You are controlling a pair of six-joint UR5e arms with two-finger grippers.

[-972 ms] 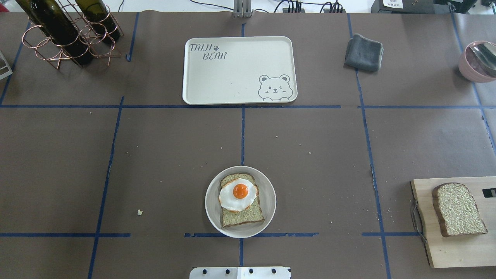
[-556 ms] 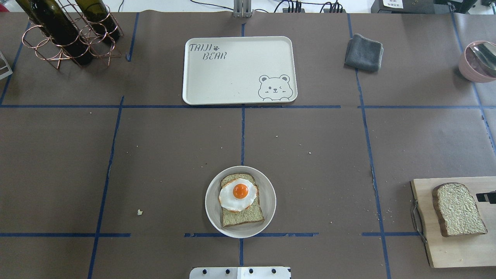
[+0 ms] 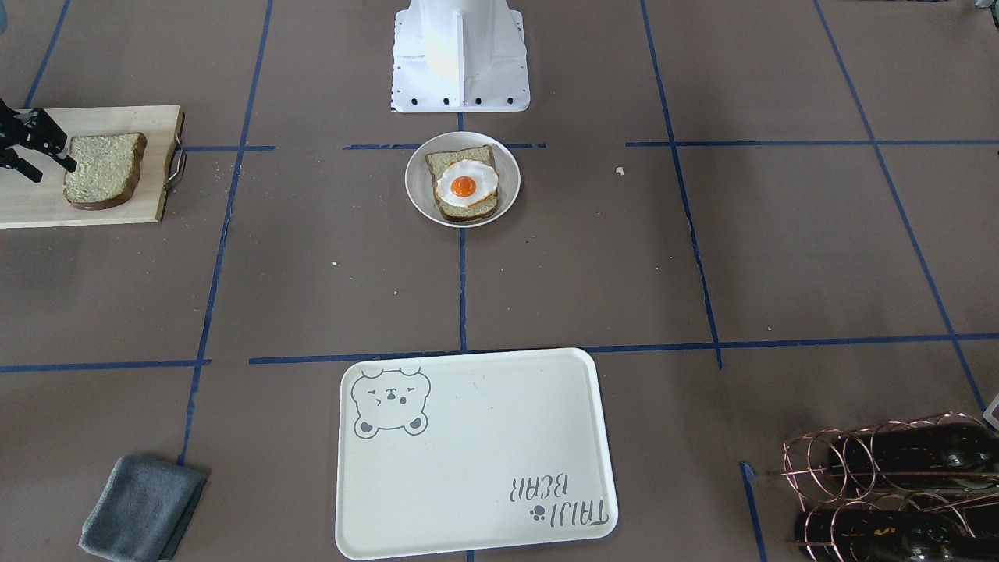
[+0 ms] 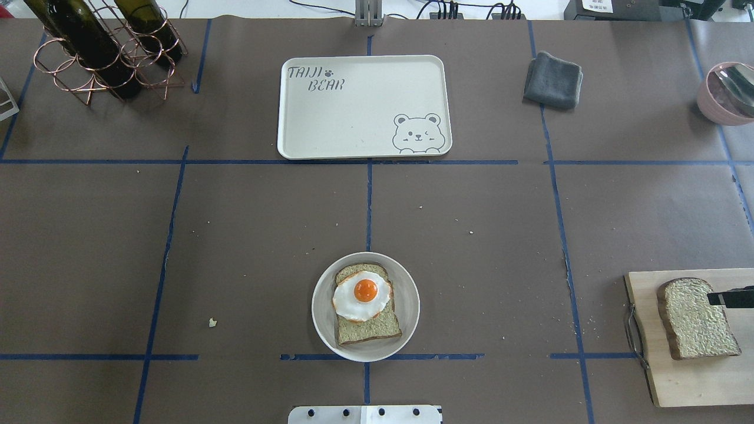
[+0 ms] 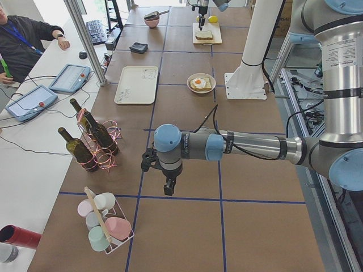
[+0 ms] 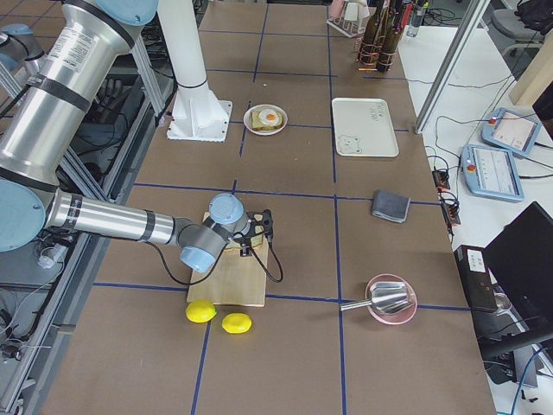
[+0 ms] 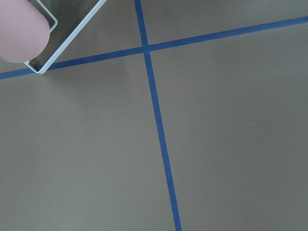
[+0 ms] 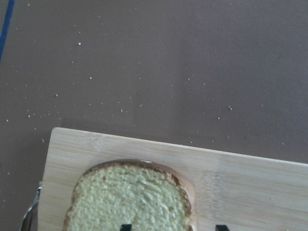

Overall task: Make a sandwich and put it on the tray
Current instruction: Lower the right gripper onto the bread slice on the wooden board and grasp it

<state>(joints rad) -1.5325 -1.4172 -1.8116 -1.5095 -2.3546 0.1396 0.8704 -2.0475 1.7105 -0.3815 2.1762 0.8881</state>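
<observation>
A white fried egg with an orange yolk lies on a bread slice in a round white bowl, also in the front view. A second bread slice lies on the wooden cutting board. My right gripper hovers open over that slice's outer edge; its fingertips straddle that edge in the right wrist view. The cream tray with the bear drawing is bare at the far centre. My left gripper hangs over bare table far left; it is open.
A grey folded cloth lies right of the tray. A copper wine rack with bottles stands far left. A pink bowl with a spoon is far right. Two lemons lie beside the board. A cup rack stands near my left gripper.
My right gripper's finger has moved leftward from the right edge to over the bread slice on the board. Nothing else has moved.
</observation>
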